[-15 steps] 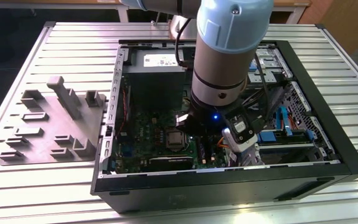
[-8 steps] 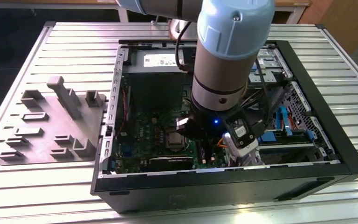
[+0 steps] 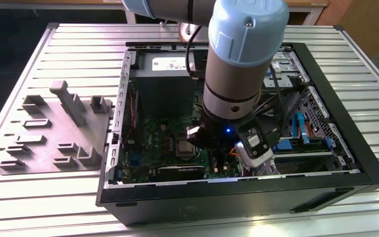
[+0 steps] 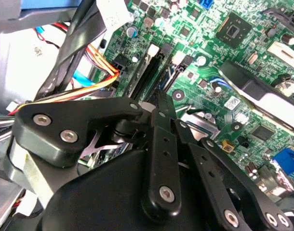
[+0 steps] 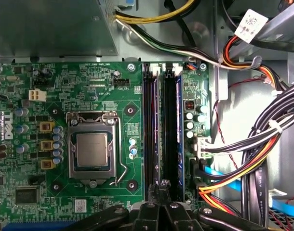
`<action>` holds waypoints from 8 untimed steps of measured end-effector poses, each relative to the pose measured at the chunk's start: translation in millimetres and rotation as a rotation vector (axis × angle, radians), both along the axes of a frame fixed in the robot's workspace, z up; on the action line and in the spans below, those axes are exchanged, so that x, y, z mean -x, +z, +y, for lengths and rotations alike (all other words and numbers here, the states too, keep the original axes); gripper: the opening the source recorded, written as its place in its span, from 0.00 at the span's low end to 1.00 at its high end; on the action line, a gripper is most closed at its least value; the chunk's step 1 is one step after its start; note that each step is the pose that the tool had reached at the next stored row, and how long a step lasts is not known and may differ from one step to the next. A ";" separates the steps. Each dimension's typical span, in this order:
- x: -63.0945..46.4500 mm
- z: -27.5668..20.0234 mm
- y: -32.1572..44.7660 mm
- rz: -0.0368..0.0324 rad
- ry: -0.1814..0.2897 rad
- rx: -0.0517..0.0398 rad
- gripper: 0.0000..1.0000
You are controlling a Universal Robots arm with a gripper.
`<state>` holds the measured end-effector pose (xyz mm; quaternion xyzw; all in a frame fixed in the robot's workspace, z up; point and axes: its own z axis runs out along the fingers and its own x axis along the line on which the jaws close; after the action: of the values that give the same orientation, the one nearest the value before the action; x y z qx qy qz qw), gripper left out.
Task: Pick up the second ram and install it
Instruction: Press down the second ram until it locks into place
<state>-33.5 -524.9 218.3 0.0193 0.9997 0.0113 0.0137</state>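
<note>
Deep inside the open computer case (image 3: 321, 190), low at centre of the exterior view. Gripper (image 5: 160, 192) fingertips closed together over the slot rails (image 5: 152, 130) – nothing visibly held. Second ram (image 5: 170, 130) seated edge-on in a rail, mid-frame in the first wrist view, beside the processor socket (image 5: 91, 153).

Workshop or lab bench, slatted aluminium table (image 3: 38, 197), open computer case (image 3: 347, 163) (motherboard exposed), grey parts fixture (image 3: 57, 133)
</note>
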 end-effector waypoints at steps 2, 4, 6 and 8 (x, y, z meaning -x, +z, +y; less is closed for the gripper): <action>0.0 0.1 -0.5 -0.0002 0.000 -0.0009 0.10; 0.0 0.1 -0.5 -0.0002 0.000 -0.0008 0.10; 0.0 0.1 -0.6 -0.0002 0.000 -0.0007 0.10; 0.0 0.1 -0.7 -0.0002 0.000 -0.0008 0.10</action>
<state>-33.5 -524.7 217.6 0.0194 0.9996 0.0117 0.0138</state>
